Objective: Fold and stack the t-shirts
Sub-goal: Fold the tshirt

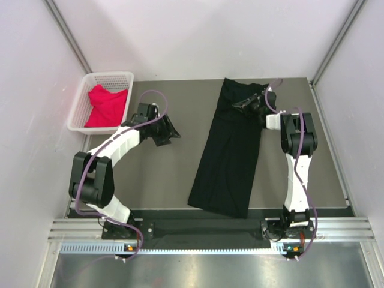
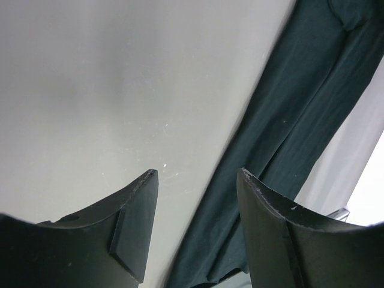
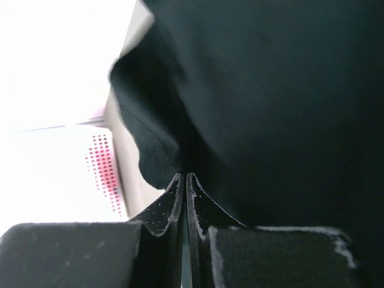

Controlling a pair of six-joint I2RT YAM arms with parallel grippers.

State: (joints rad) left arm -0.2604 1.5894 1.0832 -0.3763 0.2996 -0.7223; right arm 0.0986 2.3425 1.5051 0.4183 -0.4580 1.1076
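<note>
The black t-shirt (image 1: 231, 150) lies as a long narrow strip down the right half of the table. Its far end is bunched and raised where my right gripper (image 1: 249, 103) is shut on a fold of it. In the right wrist view the jaws (image 3: 183, 175) are pressed together with black cloth (image 3: 270, 90) pinched at their tips. The red-pink t-shirt (image 1: 108, 105) sits crumpled in the white basket (image 1: 111, 75). My left gripper (image 1: 171, 133) hovers open over bare table, left of the black shirt. Its fingers (image 2: 197, 174) hold nothing, and the shirt's edge (image 2: 300, 102) runs past them.
The basket stands at the table's far left corner against the wall, and it also shows in the right wrist view (image 3: 102, 162). Grey table surface (image 2: 120, 90) lies between the basket and the black shirt. White walls close in the left, right and back sides.
</note>
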